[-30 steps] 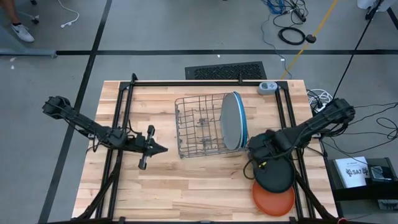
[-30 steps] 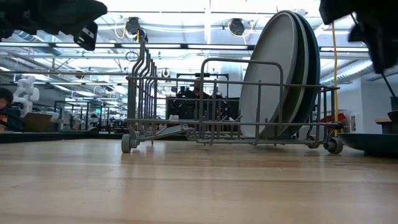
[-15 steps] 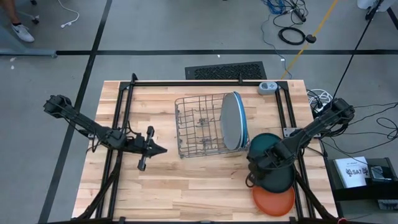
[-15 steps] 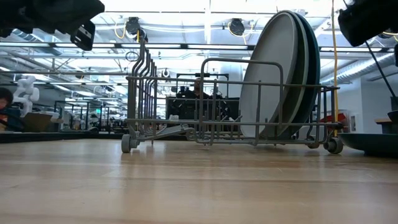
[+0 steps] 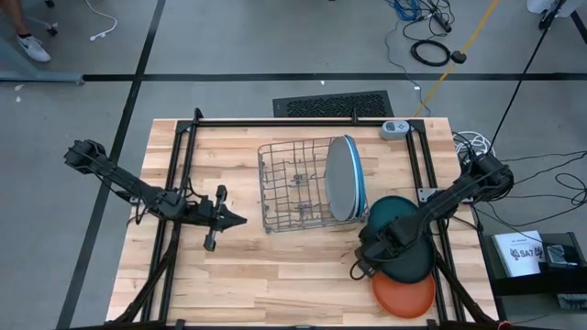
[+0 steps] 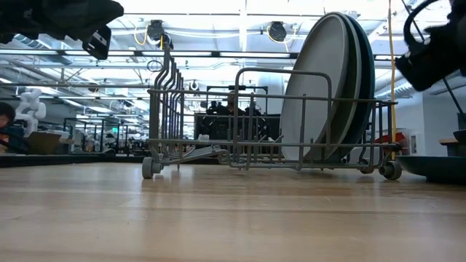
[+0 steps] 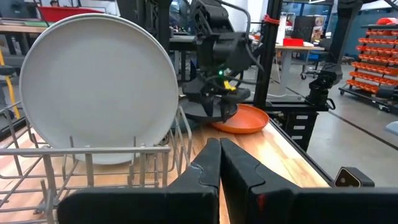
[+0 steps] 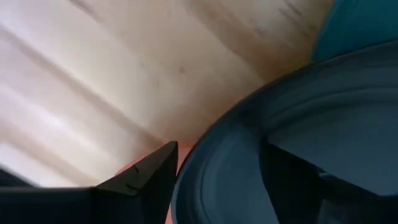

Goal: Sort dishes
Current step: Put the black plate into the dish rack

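Orange shows nearest the table's front edge: the orange plate (image 5: 404, 295) lies flat at the front right corner of the wooden table (image 5: 275, 284). Partly over its rear edge sits the black plate (image 5: 410, 261), and behind that the dark teal plate (image 5: 396, 210), the three overlapping in a short row. The right gripper (image 5: 362, 266) hangs at the black plate's left rim; in its wrist view the fingers (image 8: 146, 171) stand spread, one outside the rim over bare wood and one over the plate's inner surface, with no grip closed on it.

Further back, in the middle of the table, stands the wire dish rack (image 5: 293, 183). Three large plates stand upright on edge at its right end, packed close: the grey plate (image 5: 339, 179) faces into the rack, the pale blue plate (image 5: 353, 177) is just behind it, and the medium blue plate (image 5: 360, 188) shows as a thin outer edge.

Well apart on the left side, the left gripper (image 5: 237, 219) hovers above the wood, pointing toward the rack, its fingers pressed together and holding nothing.
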